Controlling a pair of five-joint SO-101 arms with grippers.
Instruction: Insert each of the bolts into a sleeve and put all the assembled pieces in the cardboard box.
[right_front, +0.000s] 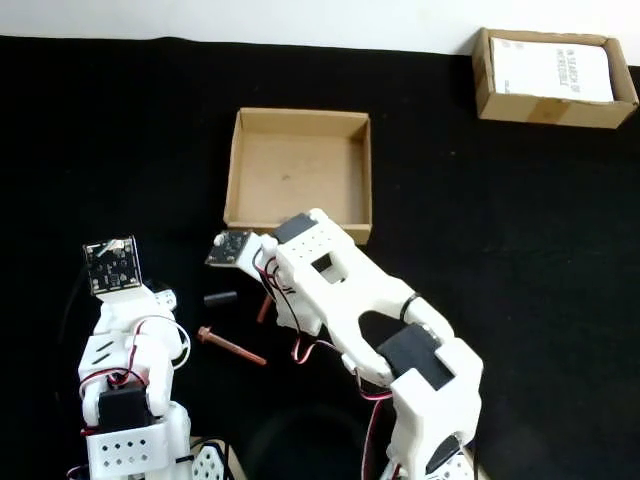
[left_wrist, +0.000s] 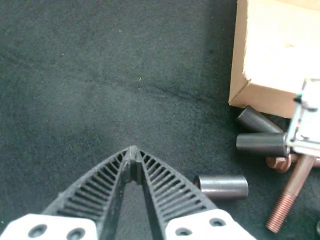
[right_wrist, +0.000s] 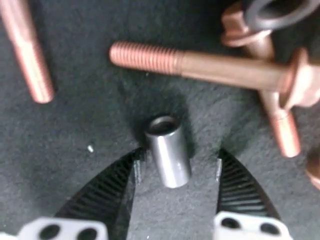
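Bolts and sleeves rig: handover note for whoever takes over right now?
Left hand: shut, holding nothing, above the cloth.
Right hand: open, straddling a sleeve that lies on the cloth, not yet gripped.
Bolts lie loose beside it; more sleeves lie by a corner of the cardboard box.
Done: nothing in the box; no assembled piece that I can make out.
Left: grip the sleeve, fit every bolt, box all the pieces.

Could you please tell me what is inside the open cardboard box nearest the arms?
The cardboard box shows only bare brown floor, with nothing lying on it. The right arm overlaps part of its near wall, so the strip just behind that is hidden.
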